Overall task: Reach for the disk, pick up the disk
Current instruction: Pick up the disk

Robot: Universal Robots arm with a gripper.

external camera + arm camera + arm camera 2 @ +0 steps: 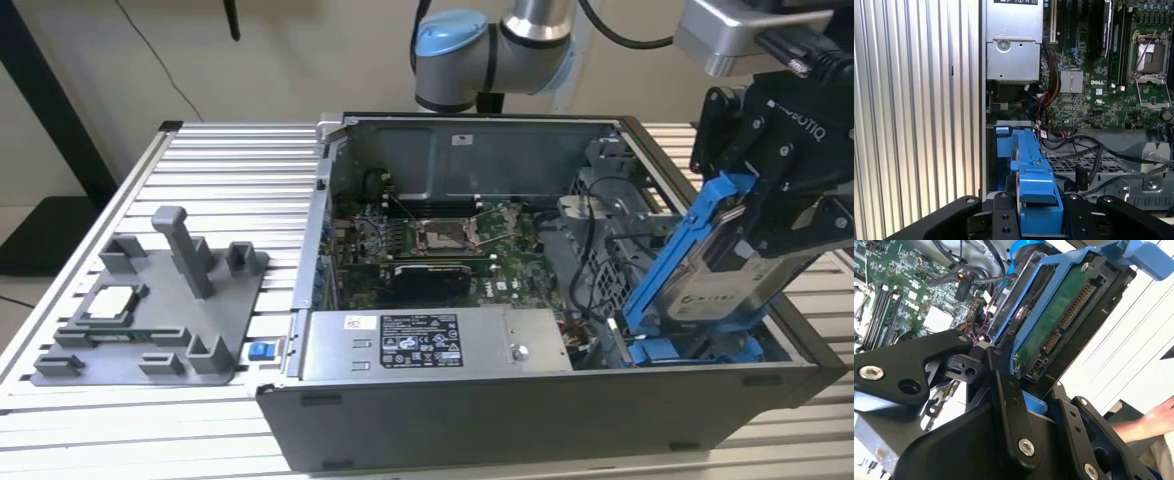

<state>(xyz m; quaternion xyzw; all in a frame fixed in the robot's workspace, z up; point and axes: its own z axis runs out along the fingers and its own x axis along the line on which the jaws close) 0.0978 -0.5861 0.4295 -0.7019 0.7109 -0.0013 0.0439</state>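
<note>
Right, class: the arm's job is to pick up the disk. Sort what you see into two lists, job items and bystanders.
Job items:
- the disk, blue-framed, tilted above the open computer case
- the gripper, shut on the disk

Bystanders:
- grey fixture tray on the table
- small square chip on that tray
- motherboard
- power supply

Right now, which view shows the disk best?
The exterior view: the disk stands tilted on end above the open computer case, label and blue frame visible, clamped in the gripper. The second wrist view shows its green circuit-board underside up close. The first wrist view shows just a blue frame edge between the fingers.
</note>
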